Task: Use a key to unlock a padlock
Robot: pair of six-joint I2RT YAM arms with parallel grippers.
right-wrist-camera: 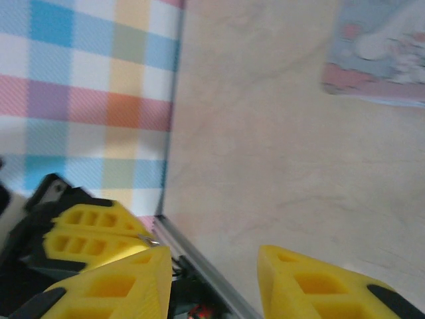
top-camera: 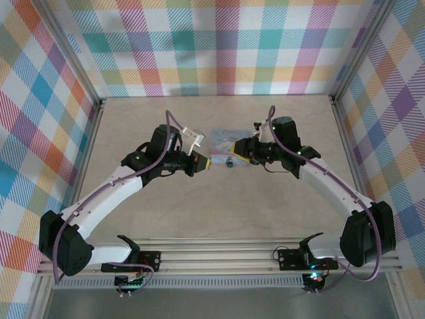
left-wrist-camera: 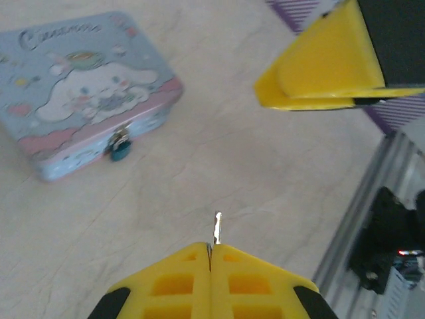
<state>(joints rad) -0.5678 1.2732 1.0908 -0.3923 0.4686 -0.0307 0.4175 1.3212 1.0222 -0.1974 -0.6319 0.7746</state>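
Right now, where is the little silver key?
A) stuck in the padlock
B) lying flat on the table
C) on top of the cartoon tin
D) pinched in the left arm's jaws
D: the key pokes out from between the shut jaws of the left gripper, over bare table and apart from the padlock that hangs on the front of the tin.

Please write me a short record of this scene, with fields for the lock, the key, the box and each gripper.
padlock: small, blue, hanging on the box front
key: thin, silvery, apart from the padlock
box: pale blue tin, cartoon lid, on the table
left gripper: shut on the key
right gripper: open, holding nothing
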